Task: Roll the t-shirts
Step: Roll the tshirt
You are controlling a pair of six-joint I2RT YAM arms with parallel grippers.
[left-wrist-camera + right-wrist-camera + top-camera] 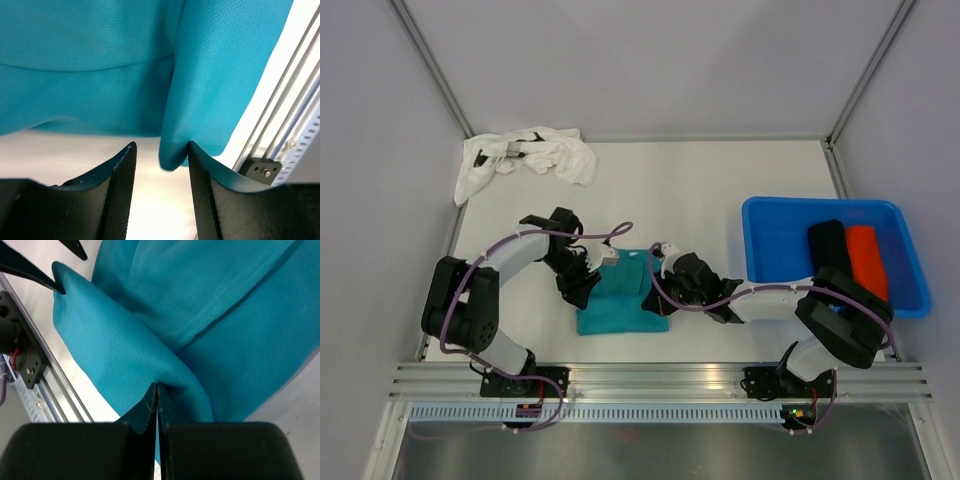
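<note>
progress: judged about half done, two of four shirts rolled.
done: black t-shirt [828, 245] and orange-red t-shirt [866, 258] lie as tight rolls side by side in the blue tub [775, 255], at 3 o'clock on the table [700, 190].
in hand: teal t-shirt [618, 300] sits at 6 o'clock, close to the near edge, between the two arms. It is folded into a compact block and does not look rolled yet.
left: finish and roll the teal one, put it in the tub, then do the white one.
white t-shirt [535, 155]: crumpled heap in the 10 o'clock corner, not flattened, well apart from both arms.
left gripper [161, 146]: at the shirt's 9 o'clock side, jaws parted. A hanging teal corner sits in the gap and brushes one finger, but it is not clamped.
right gripper [156, 386]: at the shirt's 3 o'clock side, fingers pressed together, pinching a fold of teal cloth.
in the way: nothing lies on the table between the teal shirt and the tub. The right arm's own elbow sits over the tub's 6 o'clock rim.
risk: the metal rail [660, 378] runs just beside the shirt's near edge, so cloth could snag or slide over it. With only one side pinched, the fold may sag open.
tub room: bare floor shows at the 9 o'clock side, likely enough for two more rolls.
</note>
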